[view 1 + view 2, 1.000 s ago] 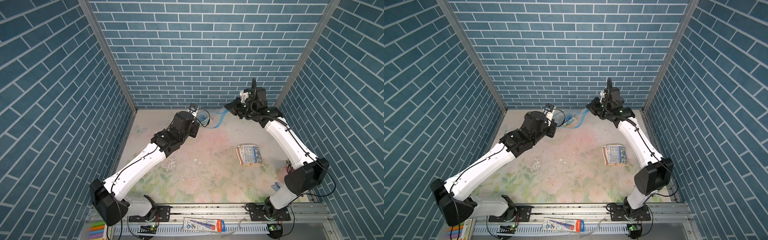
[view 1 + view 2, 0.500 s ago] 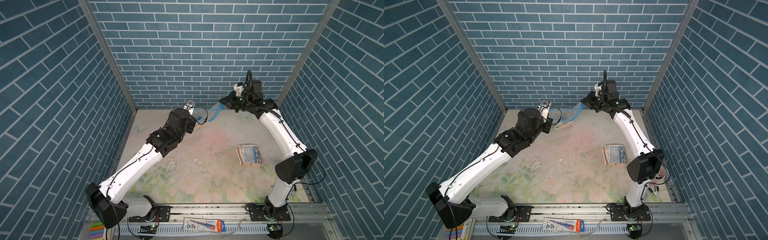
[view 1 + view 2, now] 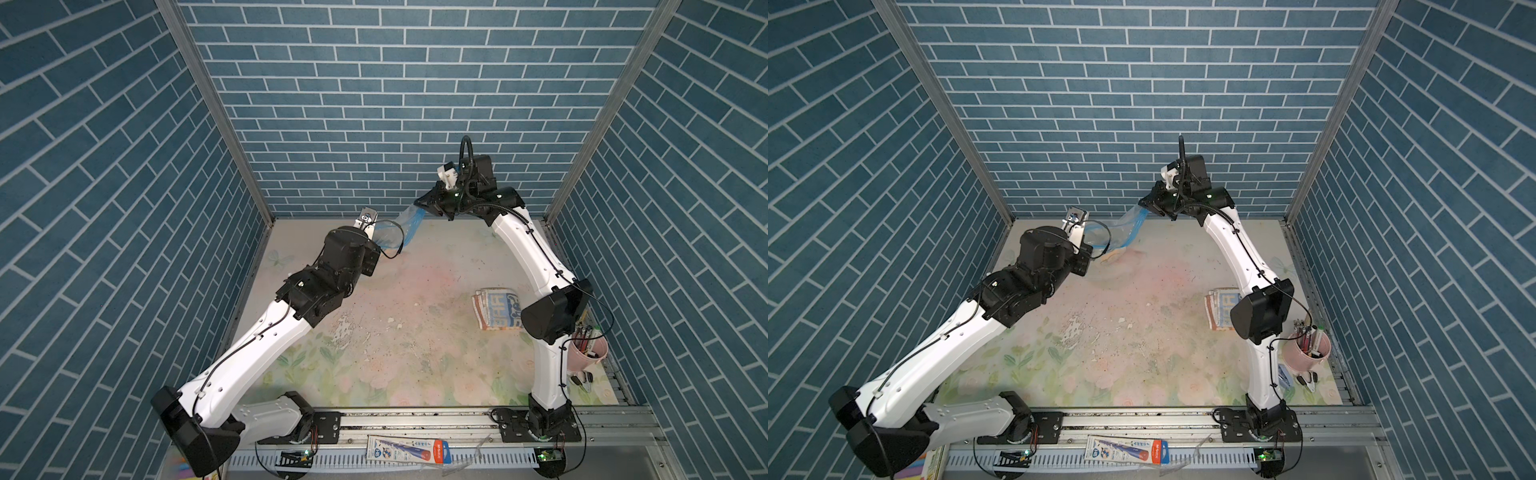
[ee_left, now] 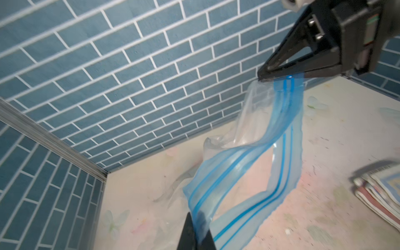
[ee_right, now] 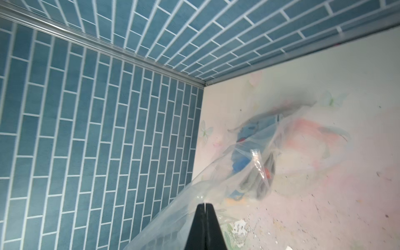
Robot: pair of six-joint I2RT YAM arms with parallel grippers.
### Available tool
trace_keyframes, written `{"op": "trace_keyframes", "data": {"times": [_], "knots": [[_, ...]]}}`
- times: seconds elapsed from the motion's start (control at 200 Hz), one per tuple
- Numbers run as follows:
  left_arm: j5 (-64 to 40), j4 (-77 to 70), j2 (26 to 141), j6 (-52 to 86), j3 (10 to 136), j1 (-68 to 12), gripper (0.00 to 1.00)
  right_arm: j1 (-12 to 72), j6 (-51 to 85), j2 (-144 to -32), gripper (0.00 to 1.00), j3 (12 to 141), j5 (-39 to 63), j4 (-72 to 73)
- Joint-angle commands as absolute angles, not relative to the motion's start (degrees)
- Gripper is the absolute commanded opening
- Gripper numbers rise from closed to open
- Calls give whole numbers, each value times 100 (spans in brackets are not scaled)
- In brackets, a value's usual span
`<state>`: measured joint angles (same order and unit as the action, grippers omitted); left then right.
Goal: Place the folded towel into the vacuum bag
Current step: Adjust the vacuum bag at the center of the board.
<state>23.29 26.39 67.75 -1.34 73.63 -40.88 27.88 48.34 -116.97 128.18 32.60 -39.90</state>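
The vacuum bag [image 3: 409, 226] [image 3: 1129, 226] hangs between my two grippers near the back wall, its lower part hanging down. In the left wrist view its blue zip strip [image 4: 249, 168] runs in a curve from my left gripper [image 4: 195, 218], shut on it, up to my right gripper [image 4: 260, 79], also shut on it. My right gripper [image 3: 417, 203] [image 3: 1142, 203] is held about as high as my left. In the right wrist view the hazy plastic [image 5: 216, 184] drapes from its shut tips [image 5: 202, 204]. The folded towel [image 3: 496, 307] [image 3: 1219, 307] [image 4: 381, 190] lies flat on the table's right side.
A pink cup of pens [image 3: 588, 353] [image 3: 1306, 353] stands at the right edge beside my right arm's elbow. The back wall [image 3: 374, 124] is close behind both grippers. A flat packet [image 3: 409, 451] lies on the front rail.
Both grippers have moved to the left, keeping the bag's zip edge off the table. The right gripper moved farther. The towel has not moved.
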Motion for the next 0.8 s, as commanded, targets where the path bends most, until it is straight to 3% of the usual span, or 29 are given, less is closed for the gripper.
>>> {"op": "trace_keyframes", "data": {"times": [0.0, 0.24, 0.395, 0.795], "knots": [[1838, 2855, 6769, 646, 6810, -4495, 0, 2765, 4456, -11220, 0, 11816, 2516, -4242], [850, 2312, 7139, 1476, 5914, -5287, 0, 2356, 5055, -10009, 0, 9170, 1637, -3224], [705, 1920, 7525, 1363, 5660, -5621, 0, 2216, 5111, -9674, 0, 8696, 1365, -3165], [1054, 935, 8571, 1288, 5306, -5593, 0, 2022, 5185, -9199, 0, 7585, 623, -2837]]}}
